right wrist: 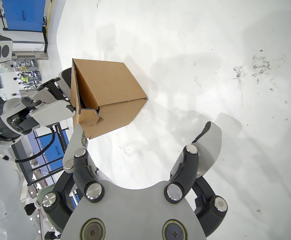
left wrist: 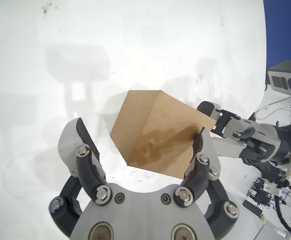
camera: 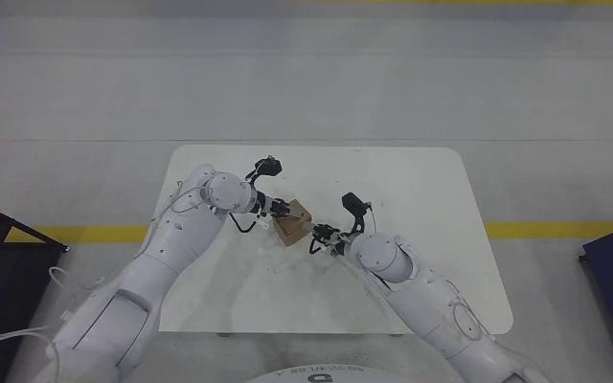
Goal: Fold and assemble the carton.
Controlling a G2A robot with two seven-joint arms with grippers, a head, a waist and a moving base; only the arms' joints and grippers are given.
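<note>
Left tool [left wrist: 139, 127] spread wide, gripping nothing; one finger [left wrist: 198, 143] rests against a face of the carton [right wrist: 109, 88], the other is apart from it. Right tool [right wrist: 145, 129] also wide open, one finger touching the carton's lower corner, the other well off it. Carton brown, boxed up, end flaps not fully shut, near the middle of the table [camera: 421, 278], between both tools. Table white with dark scuffs. Grey floor with a yellow line [camera: 546, 230]; blue panels [right wrist: 25, 16] in the room.

- You'll find the carton [camera: 293, 222] on the table [camera: 421, 182], near its middle.
- The left gripper [camera: 278, 206] sits just left of it, the right gripper [camera: 321, 235] just right.
</note>
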